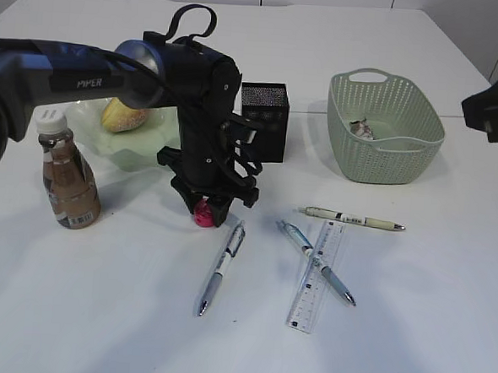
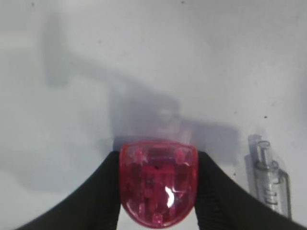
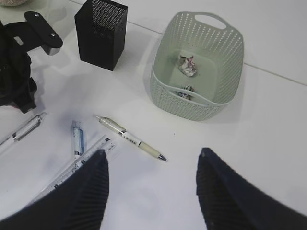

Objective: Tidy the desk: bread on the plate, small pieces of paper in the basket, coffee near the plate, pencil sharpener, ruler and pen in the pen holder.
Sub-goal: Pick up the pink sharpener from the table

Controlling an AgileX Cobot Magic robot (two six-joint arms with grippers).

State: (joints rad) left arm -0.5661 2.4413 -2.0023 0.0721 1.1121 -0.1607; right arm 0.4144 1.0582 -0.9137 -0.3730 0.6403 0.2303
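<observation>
The left gripper (image 2: 158,191) pinches the red pencil sharpener (image 2: 159,187) on the desk (image 1: 97,312), the pen holder (image 1: 264,120) just behind it. Bread (image 1: 125,115) on the plate (image 1: 141,150), paper scraps in the basket (image 1: 386,131) look done; pens and ruler (image 1: 318,275) remain beside it. The right gripper (image 3: 151,191) hangs wide, empty.

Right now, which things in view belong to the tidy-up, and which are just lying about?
Job:
pencil sharpener in left claw
three pens
ruler
pen holder
bread on plate
coffee
basket with paper scraps

Lying about:
nothing visible
</observation>
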